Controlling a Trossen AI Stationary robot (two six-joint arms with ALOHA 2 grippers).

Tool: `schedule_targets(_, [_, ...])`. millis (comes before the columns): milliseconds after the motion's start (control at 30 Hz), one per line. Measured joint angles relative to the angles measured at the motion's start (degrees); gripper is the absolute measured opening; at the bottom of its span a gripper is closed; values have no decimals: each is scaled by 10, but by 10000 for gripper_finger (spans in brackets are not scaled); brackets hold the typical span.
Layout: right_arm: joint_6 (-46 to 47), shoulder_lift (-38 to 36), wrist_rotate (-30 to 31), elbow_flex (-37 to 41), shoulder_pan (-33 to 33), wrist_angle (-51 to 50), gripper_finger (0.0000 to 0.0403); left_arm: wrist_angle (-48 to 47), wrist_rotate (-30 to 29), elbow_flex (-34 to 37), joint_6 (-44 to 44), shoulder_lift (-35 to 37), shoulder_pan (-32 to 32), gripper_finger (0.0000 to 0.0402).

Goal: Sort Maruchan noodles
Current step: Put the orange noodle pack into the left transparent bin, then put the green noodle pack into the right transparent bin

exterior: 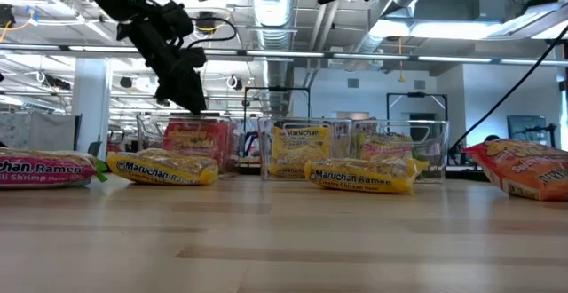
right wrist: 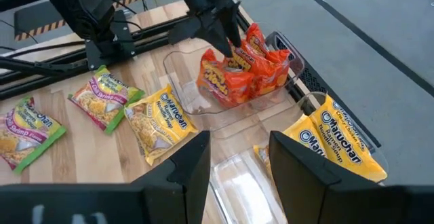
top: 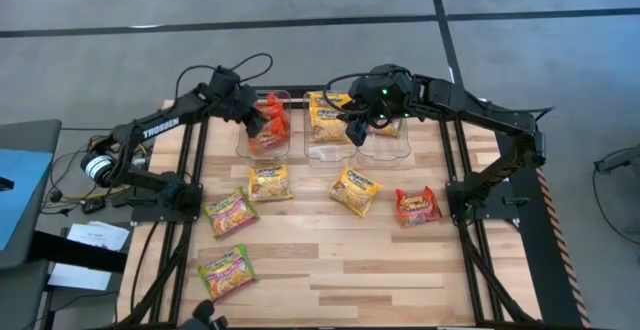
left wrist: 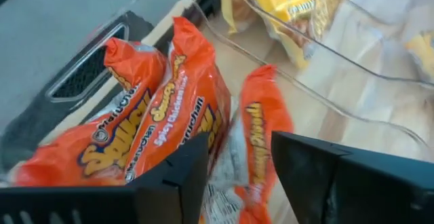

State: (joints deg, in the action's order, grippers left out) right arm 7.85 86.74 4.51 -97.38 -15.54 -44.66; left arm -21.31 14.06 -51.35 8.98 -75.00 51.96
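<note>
Red noodle packets (top: 272, 120) upright on edge in left bin (top: 247, 148), left gripper (top: 256, 125) fingers released above, right gripper (top: 353, 130) fingers parted.

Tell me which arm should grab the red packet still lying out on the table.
The right arm, probably. The red packet lies on the right side, nearer the right end effector, which hangs open and empty. The left end effector is over the red bin.

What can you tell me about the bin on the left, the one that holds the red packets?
The left bin is a clear plastic box, open on top, standing upright at the table's far edge, beside the middle bin. It holds three red-orange packets standing on edge, leaning together. The left gripper hangs just above them, fingers open, holding nothing.
</note>
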Motion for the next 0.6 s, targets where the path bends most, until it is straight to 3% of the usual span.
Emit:
schedule_targets(400, [23,0,0,0,1,0,172,-243,-69,-200,80,0,0,155])
schedule_targets(600, [23,0,0,0,1,-1,172,-352,13,-272,69,15,0,155])
